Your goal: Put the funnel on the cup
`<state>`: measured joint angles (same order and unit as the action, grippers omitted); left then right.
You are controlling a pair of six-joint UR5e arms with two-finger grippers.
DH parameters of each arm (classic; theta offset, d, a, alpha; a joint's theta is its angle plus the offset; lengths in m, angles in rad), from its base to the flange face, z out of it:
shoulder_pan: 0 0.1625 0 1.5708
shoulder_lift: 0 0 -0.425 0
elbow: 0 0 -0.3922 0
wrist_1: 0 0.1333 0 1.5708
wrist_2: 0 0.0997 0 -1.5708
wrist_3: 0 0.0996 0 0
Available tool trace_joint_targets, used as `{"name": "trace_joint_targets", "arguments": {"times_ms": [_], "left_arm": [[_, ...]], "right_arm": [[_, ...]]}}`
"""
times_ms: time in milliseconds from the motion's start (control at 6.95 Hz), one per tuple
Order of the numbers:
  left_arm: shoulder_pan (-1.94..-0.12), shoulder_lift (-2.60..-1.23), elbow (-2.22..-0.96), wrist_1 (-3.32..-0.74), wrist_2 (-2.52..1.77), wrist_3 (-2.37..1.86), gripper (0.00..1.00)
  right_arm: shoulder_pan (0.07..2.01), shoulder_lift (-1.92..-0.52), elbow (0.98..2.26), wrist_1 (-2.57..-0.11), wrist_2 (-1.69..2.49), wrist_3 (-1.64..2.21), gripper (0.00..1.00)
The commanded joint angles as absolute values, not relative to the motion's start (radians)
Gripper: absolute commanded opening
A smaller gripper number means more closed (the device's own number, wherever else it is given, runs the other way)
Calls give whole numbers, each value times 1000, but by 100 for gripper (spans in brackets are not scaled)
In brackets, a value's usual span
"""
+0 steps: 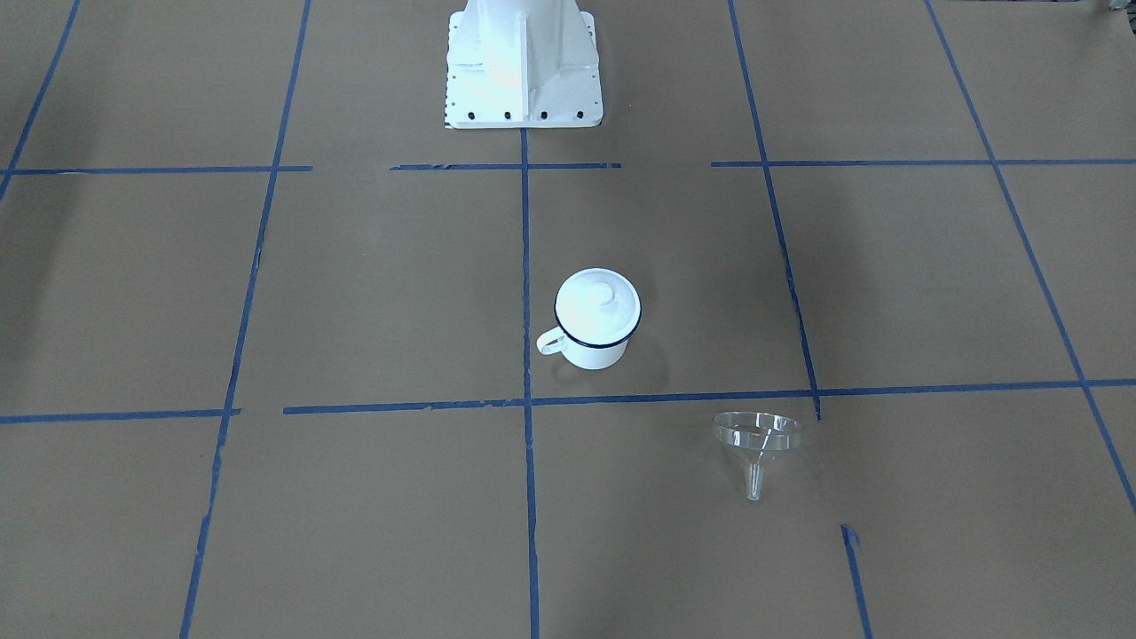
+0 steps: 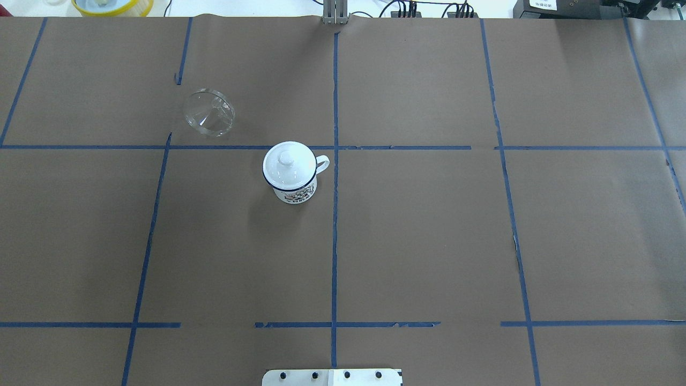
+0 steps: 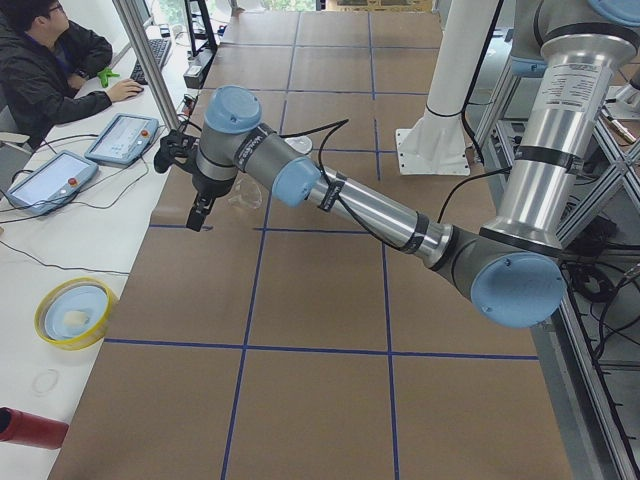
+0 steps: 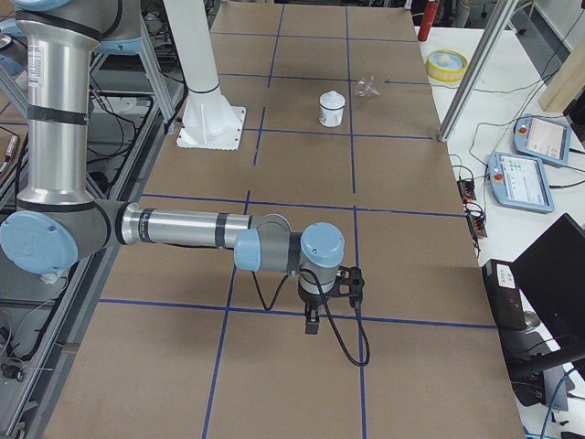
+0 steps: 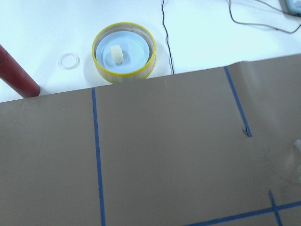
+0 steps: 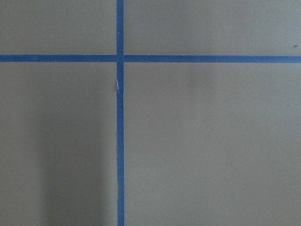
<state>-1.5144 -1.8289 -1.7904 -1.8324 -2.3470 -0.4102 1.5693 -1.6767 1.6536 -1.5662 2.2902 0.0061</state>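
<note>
The clear funnel [image 1: 757, 439] lies tilted on the brown paper, spout toward the operators' side; it also shows in the overhead view [image 2: 209, 112]. The white cup [image 1: 593, 342] with a dark blue rim stands upright a short way from it [image 2: 292, 185], and a white knobbed lid [image 2: 288, 162] sits on it. My left gripper [image 3: 198, 220] hangs above the table close to the funnel [image 3: 243, 195]; it is open. My right gripper [image 4: 312, 324] hangs far from both things; it is open too.
A yellow-rimmed dish [image 5: 124, 52], a red cylinder [image 5: 14, 70] and cables lie on the white bench past the paper's edge. A white stand is on the table. An operator [image 3: 50, 60] and teach pendants [image 3: 120, 138] are at the bench.
</note>
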Motion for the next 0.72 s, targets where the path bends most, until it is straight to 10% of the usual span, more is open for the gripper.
{"name": "trace_joint_targets", "arguments": {"times_ms": [0, 576], "left_arm": [[-1279, -1952, -1787, -1820, -2295, -643, 100], [-967, -2246, -1700, -1660, -2059, -1113, 100]], "right_arm": [[1569, -1677, 1654, -1566, 2290, 6, 100], [1569, -1677, 1654, -1566, 2290, 6, 100]]}}
